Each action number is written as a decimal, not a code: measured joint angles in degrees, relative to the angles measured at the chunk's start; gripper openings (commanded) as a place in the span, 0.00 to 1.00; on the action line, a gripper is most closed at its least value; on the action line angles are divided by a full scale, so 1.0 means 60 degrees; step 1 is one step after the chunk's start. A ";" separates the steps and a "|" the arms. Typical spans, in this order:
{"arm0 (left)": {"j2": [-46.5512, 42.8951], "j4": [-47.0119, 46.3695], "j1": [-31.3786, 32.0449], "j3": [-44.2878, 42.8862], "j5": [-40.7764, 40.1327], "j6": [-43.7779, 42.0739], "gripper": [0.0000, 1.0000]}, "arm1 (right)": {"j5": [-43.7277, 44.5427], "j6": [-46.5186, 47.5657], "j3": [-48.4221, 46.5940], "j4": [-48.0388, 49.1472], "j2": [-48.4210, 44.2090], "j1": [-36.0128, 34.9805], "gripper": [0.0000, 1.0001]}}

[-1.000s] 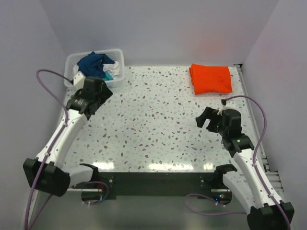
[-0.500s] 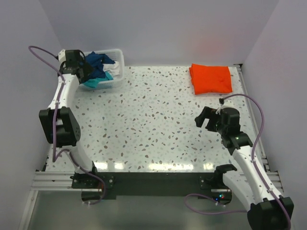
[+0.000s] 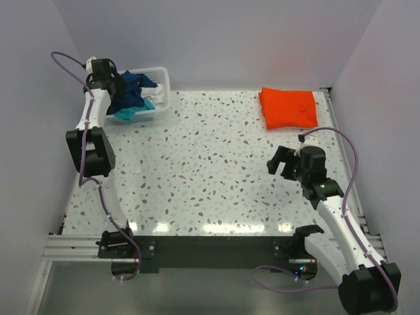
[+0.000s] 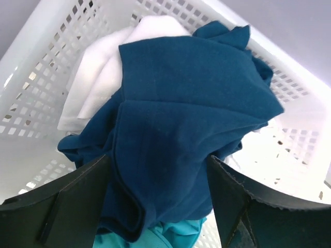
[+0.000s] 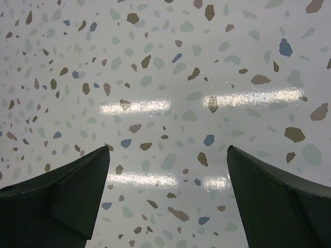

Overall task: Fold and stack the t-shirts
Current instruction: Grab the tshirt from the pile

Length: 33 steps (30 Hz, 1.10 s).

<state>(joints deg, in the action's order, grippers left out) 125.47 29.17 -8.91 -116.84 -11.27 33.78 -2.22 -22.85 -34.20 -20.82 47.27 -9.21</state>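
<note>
Done: bright orange cloth t-shirt (image 3: 287, 109) folded, far right | To do: dark navy cloth t-shirt (image 4: 176, 113) in white slatted plastic basket (image 4: 46, 62), far left (teal cloth shirt (image 4: 155, 238) beneath) | left gripper (image 4: 160, 204) wide, astride it | right gripper (image 5: 165, 196) wide, empty

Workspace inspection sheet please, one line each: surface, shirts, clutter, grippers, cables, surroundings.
Surface: speckled table, glossy, with light glare.
Job's things: orange t-shirt folded at the far right; navy t-shirt crumpled on top in the basket, over a white shirt and a teal shirt.
Clutter: nothing seen.
Grippers: left gripper open, straddling the navy t-shirt; right gripper open over bare table.
Cables: purple loops, left cable, right cable.
Surroundings: plain pale walls.
</note>
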 measured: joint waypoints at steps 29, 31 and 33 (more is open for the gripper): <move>-0.3672 -0.1599 0.0062 0.0790 0.1920 -0.0229 0.00 | 0.0251 0.0102 -0.0102 0.0007 0.0102 0.0000 0.99; -0.4466 -0.1905 0.0310 0.0874 0.2102 -0.0237 0.00 | 0.0251 0.0102 -0.0102 0.0007 0.0087 0.0000 0.99; -0.5093 -0.2109 0.0718 0.0940 0.2171 -0.0277 0.00 | 0.0251 0.0098 -0.0102 0.0007 0.0047 0.0000 0.99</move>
<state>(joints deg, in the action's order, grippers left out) 94.91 16.51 -4.60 -111.20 1.76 32.12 -0.71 -22.26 -34.81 -20.78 47.55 -9.21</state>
